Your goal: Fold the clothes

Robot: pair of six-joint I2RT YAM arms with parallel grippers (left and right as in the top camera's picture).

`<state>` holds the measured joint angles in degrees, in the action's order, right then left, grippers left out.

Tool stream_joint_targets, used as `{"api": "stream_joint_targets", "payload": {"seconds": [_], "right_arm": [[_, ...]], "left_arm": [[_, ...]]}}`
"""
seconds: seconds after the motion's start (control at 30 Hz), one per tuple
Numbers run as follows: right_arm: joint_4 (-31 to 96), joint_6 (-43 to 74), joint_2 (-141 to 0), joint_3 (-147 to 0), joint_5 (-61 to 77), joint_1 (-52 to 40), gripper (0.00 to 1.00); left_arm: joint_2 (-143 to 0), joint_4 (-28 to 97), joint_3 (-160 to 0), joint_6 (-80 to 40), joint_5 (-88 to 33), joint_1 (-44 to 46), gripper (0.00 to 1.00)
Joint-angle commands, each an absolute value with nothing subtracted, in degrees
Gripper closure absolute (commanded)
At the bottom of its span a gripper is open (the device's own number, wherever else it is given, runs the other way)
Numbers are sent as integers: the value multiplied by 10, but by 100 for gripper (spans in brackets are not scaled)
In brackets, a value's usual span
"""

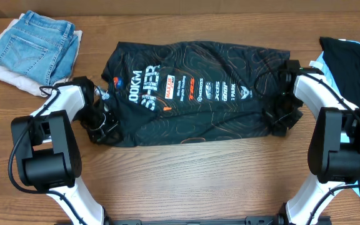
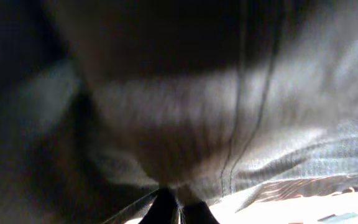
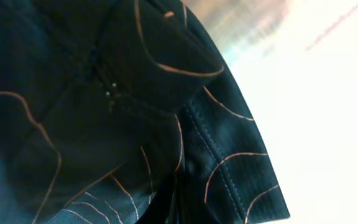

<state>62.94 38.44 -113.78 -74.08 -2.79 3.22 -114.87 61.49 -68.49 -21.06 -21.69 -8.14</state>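
On the table, jersey lying flat, left claw pinching one end, right claw pinching the other

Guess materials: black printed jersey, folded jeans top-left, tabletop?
The jersey: likely thin synthetic knit, soft sheen; fine ribbed texture and printed orange lines close up. The jeans: faded blue denim, stitched seams and pocket visible. The table: wood or wood-look laminate, satin finish with grain streaks; cannot tell which.
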Motion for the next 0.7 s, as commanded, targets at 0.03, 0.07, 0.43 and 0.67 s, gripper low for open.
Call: {"api": "stream_joint_targets", "payload": {"seconds": [0.03,0.07,0.43,0.67], "right_arm": [[652,396,-1151,-720,-29,35,96],[658,404,-1149,-720,-30,35,96],[737,469,-1095,-720,-70,35,96],[769,496,-1075,-720,-86,35,96]], "left_arm": [[-1198,641,-648,-223,-132,-82,96],[-1196,651,-648,-223,-133,-82,96],[-1049,658,-561,-245,-149,-82,96],[-957,684,-555,-253,-145,-82,96]]}}
